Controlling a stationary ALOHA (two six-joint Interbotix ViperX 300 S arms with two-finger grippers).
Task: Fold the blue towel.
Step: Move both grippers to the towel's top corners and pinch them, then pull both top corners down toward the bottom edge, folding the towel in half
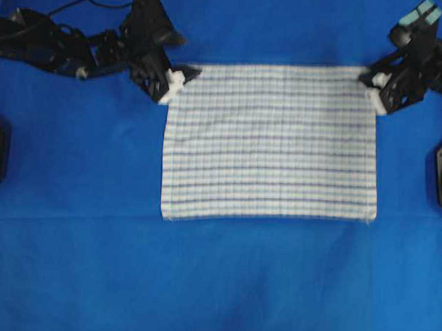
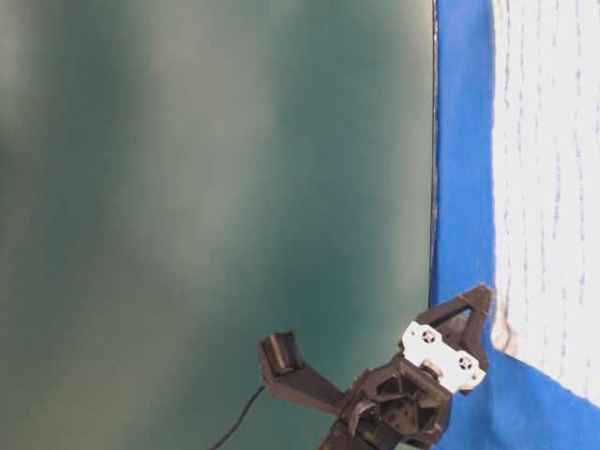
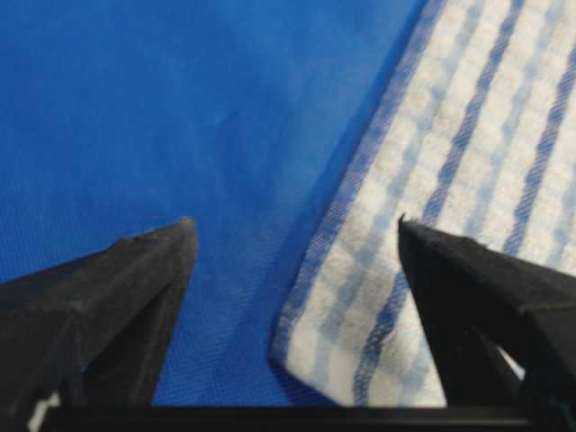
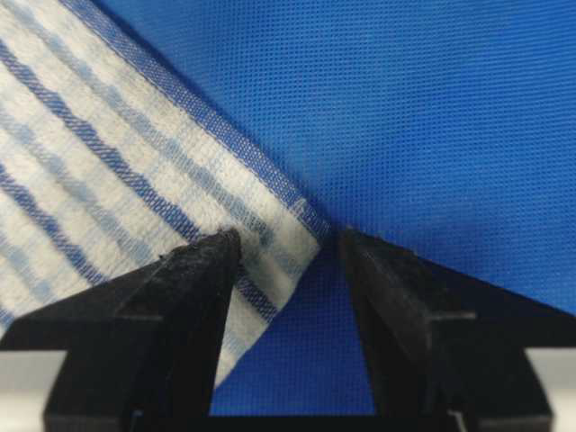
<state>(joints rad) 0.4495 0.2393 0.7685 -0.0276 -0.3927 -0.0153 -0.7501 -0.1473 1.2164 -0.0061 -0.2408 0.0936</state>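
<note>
Towel (image 1: 271,143) lies flat, unfolded, mid-counter on the blue sheet (image 1: 72,262); left gripper (image 1: 174,84) and right gripper (image 1: 376,87) straddle its 2 far corners, jaws open, gripping nothing; thin, limp, light cloth, so best pinched at corners.

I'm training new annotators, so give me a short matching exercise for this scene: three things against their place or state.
Things:
1. blue-striped towel
2. left gripper
3. right gripper

Place or state:
A. jaws open at the towel's far right corner in the overhead view
B. lying flat, unfolded, on the blue sheet
C. jaws open at the towel's far left corner in the overhead view

Pairs: 1-B, 2-C, 3-A
</note>
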